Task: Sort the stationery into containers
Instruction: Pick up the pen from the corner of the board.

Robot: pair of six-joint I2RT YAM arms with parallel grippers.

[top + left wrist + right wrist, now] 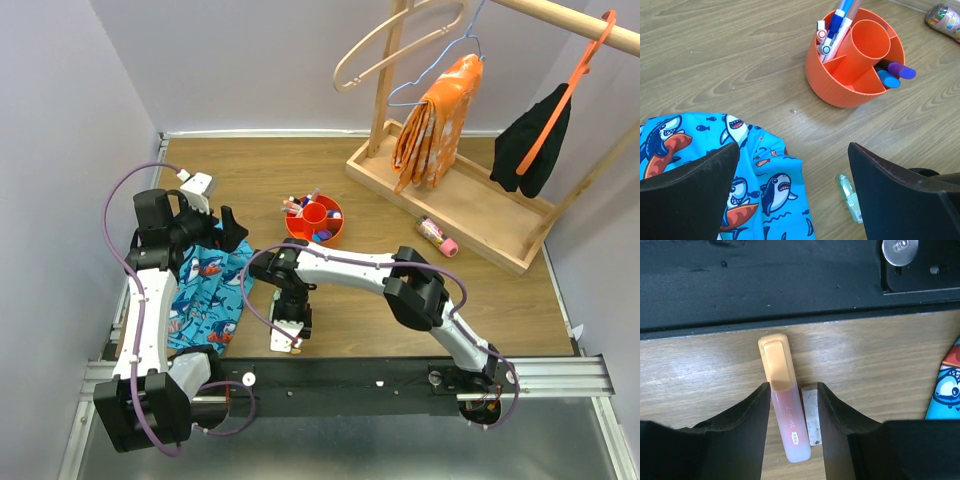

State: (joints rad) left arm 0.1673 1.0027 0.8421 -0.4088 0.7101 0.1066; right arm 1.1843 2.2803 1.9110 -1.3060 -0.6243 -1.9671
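The red-orange bowl (315, 221) stands mid-table and holds several pens; in the left wrist view the bowl (840, 85) has white, blue and purple markers in its compartments. My right gripper (285, 335) is low at the near table edge. In the right wrist view it (794, 390) is part open over a pink highlighter (789, 425) with an orange cap, and a small white eraser (812, 415) lies beside it. My left gripper (228, 228) is open and empty above the shark cloth. A pale green marker (850, 197) lies on the wood by its right finger (900, 200).
The blue shark-print cloth (205, 290) lies at the left, under the left arm. A small clear jar with a pink lid lies by the wooden rack base (450, 200) with hanging clothes at the back right. The black mounting rail (765, 280) runs just past the table's near edge.
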